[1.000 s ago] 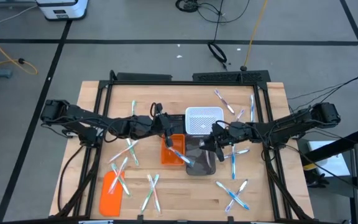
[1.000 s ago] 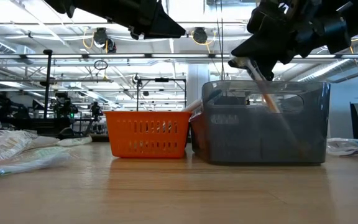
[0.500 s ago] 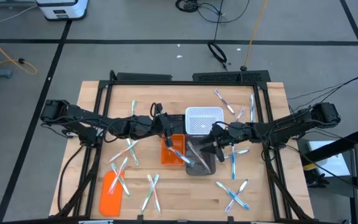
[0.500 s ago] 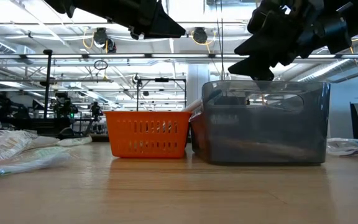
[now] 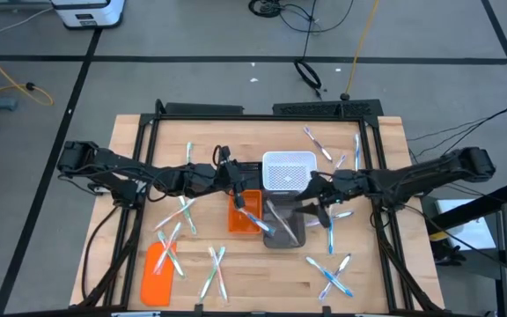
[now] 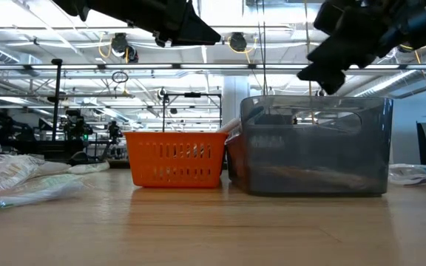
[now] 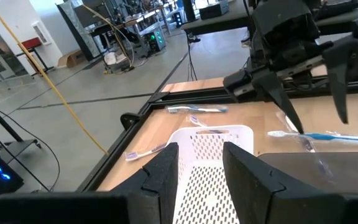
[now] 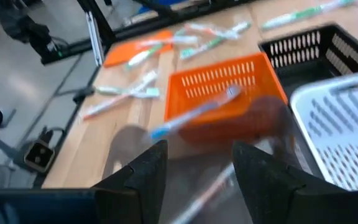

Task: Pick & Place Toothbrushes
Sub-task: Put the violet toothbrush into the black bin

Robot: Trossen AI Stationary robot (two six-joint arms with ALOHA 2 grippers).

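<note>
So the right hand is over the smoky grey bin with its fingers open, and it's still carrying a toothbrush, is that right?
Not quite. The right hand is over the grey bin with its fingers open, but it carries nothing; the right wrist view shows an empty gap between the fingers. A toothbrush lies inside the bin.

right end effector (image 5: pixel 317 204) released its toothbrush into the grey bin (image 5: pixel 284 222), then withdrew.

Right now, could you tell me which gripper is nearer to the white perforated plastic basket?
The right gripper is slightly nearer, by the white perforated plastic basket's right front corner. The left gripper hangs left of it, over the orange basket.
</note>
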